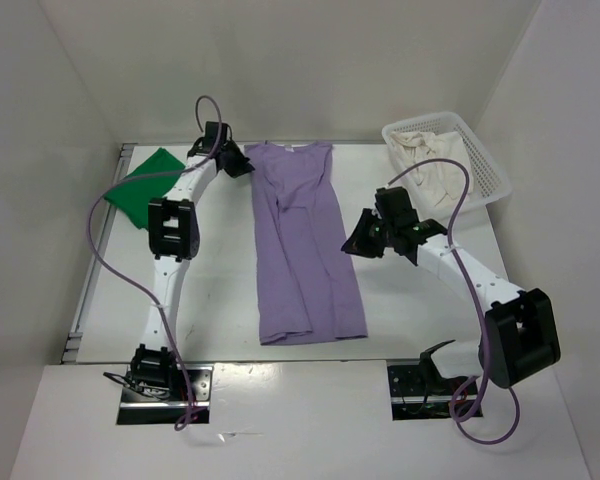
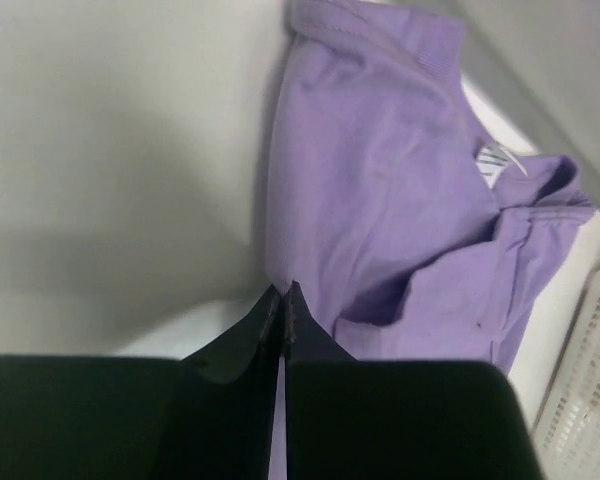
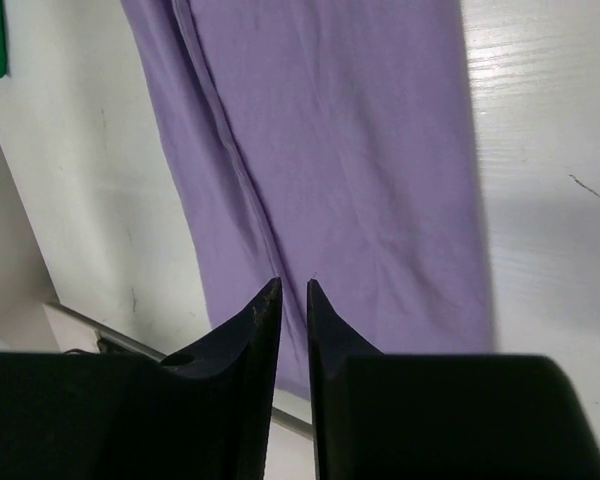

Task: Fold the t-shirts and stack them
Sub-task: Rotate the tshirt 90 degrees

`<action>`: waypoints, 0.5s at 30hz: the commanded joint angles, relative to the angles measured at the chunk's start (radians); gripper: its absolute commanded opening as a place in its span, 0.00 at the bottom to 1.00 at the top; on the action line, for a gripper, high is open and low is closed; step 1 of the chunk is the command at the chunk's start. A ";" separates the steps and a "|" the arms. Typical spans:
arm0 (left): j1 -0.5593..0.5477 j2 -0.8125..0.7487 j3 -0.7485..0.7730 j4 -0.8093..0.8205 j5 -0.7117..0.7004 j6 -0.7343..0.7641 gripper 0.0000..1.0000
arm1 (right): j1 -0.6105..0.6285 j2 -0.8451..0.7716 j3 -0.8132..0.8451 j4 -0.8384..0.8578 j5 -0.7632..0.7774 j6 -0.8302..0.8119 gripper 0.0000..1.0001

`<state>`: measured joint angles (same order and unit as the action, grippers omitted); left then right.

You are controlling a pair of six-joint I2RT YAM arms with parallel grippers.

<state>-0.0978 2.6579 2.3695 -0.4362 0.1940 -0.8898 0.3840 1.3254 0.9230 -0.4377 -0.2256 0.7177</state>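
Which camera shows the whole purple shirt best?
The top view: the purple shirt lies there whole, folded narrow. The left wrist view shows only its collar end, the right wrist view only part of it.

Plain pale lavender-purple shirt (image 1: 305,245), one flat colour with no print, only a small white collar label (image 2: 495,162) with faint grey-blue stripes. The green shirt (image 1: 140,190) is bright and solid. The cream shirt (image 1: 430,170) is off-white and unpatterned against the white mesh basket (image 1: 492,165). The table (image 1: 230,290) is white. Left gripper (image 2: 282,292) and right gripper (image 3: 293,285) are both black, the arms (image 1: 165,290) white with black joints, and the cables (image 1: 105,250) purple.
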 commanded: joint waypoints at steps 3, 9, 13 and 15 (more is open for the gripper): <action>-0.029 0.148 0.289 -0.095 0.027 0.002 0.10 | 0.010 0.018 -0.018 0.065 0.012 0.003 0.29; -0.020 0.005 0.078 -0.047 0.027 0.046 0.74 | 0.010 -0.006 -0.030 0.022 0.109 0.040 0.48; -0.020 -0.312 -0.453 0.163 -0.004 0.058 0.71 | 0.010 -0.057 -0.102 0.010 0.150 0.086 0.48; -0.029 -0.469 -0.683 0.227 -0.014 0.090 0.62 | 0.010 -0.084 -0.151 0.010 0.150 0.104 0.48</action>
<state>-0.1234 2.3535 1.8744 -0.2913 0.2085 -0.8547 0.3840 1.2995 0.8257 -0.4229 -0.1238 0.7784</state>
